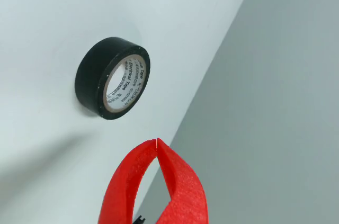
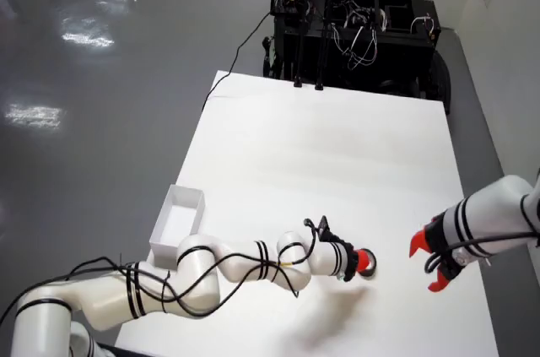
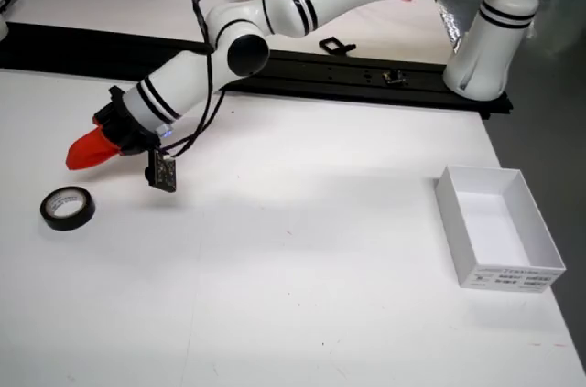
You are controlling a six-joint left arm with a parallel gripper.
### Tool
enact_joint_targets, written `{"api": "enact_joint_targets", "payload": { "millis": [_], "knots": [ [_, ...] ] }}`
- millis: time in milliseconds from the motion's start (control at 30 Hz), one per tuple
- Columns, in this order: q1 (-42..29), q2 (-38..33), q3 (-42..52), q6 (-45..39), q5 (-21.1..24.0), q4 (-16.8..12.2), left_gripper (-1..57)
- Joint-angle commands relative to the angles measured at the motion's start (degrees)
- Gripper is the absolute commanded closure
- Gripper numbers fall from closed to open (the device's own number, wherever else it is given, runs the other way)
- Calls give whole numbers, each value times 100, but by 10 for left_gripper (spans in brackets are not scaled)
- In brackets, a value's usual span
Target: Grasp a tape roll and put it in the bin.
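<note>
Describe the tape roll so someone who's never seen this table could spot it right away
In the side view, find the white table, then the arm's red gripper near its left end. Just below those closed fingertips lies the black electrical tape roll, flat, with a printed white core. The only other loose item is the white bin, far right.

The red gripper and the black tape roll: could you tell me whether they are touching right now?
Apart. In the side view, bare white table shows between the gripper and the tape roll; the gripper-mounted view shows the same gap.
</note>
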Motion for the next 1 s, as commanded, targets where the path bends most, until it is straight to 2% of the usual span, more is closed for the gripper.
{"api": "enact_joint_targets", "payload": {
  "millis": [33, 500, 567, 767, 867, 1000],
  "knots": [
    [122, 246, 13, 465, -683, 1, 570],
    [61, 334, 172, 834, -929, 1, 570],
    [25, 334, 180, 957, -832, 1, 570],
    [87, 343, 128, 860, -156, -8, 570],
    [105, 343, 128, 834, -33, -8, 570],
    [131, 352, 84, 711, -129, -8, 570]
  ]
}}
